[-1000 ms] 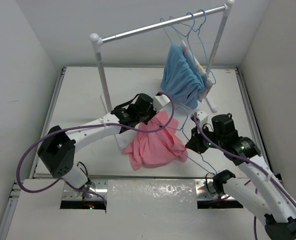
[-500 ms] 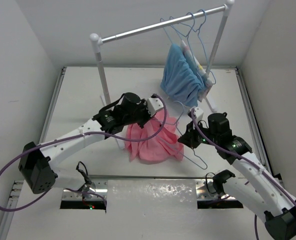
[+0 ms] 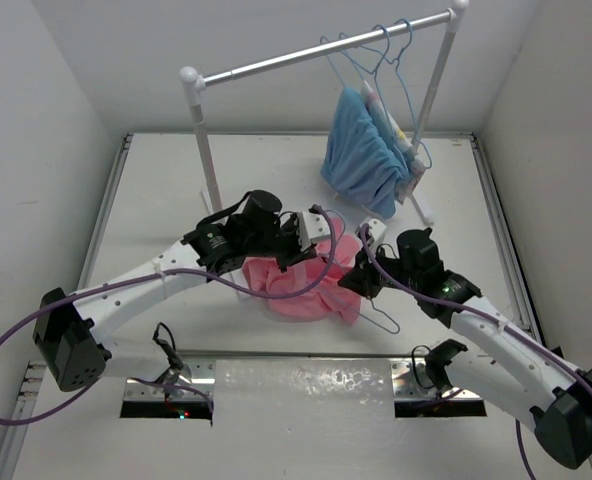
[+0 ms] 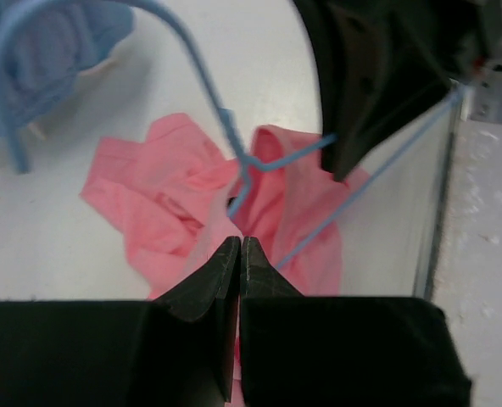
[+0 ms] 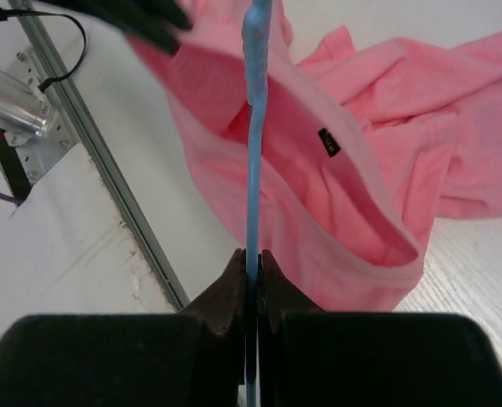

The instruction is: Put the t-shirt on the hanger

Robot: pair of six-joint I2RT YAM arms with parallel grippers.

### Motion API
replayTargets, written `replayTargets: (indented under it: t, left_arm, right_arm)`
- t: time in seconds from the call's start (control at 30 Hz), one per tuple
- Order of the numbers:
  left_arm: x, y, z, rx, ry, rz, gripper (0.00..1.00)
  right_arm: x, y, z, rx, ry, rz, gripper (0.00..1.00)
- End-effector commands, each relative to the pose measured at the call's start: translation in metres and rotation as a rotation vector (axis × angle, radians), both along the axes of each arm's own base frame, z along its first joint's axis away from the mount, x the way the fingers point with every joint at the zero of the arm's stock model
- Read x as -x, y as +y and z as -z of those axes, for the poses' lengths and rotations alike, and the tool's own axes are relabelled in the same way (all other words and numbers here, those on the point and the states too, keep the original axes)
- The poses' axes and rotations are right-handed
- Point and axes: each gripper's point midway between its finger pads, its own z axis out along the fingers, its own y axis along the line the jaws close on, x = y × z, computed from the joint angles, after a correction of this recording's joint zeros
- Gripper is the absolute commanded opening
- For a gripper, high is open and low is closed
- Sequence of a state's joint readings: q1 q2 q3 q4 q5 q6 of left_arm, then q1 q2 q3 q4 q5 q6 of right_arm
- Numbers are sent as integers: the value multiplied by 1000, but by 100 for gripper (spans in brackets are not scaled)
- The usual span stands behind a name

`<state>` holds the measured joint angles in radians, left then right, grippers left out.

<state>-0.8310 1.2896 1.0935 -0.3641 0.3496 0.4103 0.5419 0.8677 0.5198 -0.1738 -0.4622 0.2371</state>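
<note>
Your left claw is pinched tight on a fold of the salmon-pink soft cloth t-shirt, which sits bunched on the white tabletop between your two arms with one edge held up. Your right claw is clamped on the thin light-blue wire hanger, and that wire runs right across the open collar.

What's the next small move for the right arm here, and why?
Probably ease the right gripper forward so the hanger slides into the collar opening. The left gripper is shut on the t-shirt, holding its neckline lifted, and the wire lies across that opening. Whether its end is inside is unclear.
</note>
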Motion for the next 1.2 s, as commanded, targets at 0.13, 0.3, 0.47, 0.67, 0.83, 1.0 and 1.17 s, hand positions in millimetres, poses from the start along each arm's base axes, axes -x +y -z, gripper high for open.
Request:
replayTargets:
  t: [0.13, 0.3, 0.47, 0.67, 0.83, 1.0, 1.17]
  left_arm:
    - [40, -5, -8, 27, -18, 237, 0]
    - [13, 4, 13, -73, -71, 129, 36]
    - [-24, 29, -5, -144, -204, -37, 51]
    - [-31, 68, 14, -345, -342, 7, 56]
    - [-25, 92, 84, -532, -369, 120, 59]
    - [-20, 69, 101, -426, -351, 180, 69]
    - [-69, 58, 100, -341, -395, -75, 69]
  right_arm:
    - [-17, 14, -24, -114, -230, -32, 0]
    - [-10, 17, -1, -125, -205, -71, 0]
    - [-9, 15, 16, -109, -204, -72, 0]
    - [-10, 14, 20, -82, -218, -84, 0]
    - [-9, 13, 23, -73, -217, -87, 0]
    - [-8, 13, 25, -67, -207, -90, 0]
    - [-6, 12, 24, -69, -212, -92, 0]
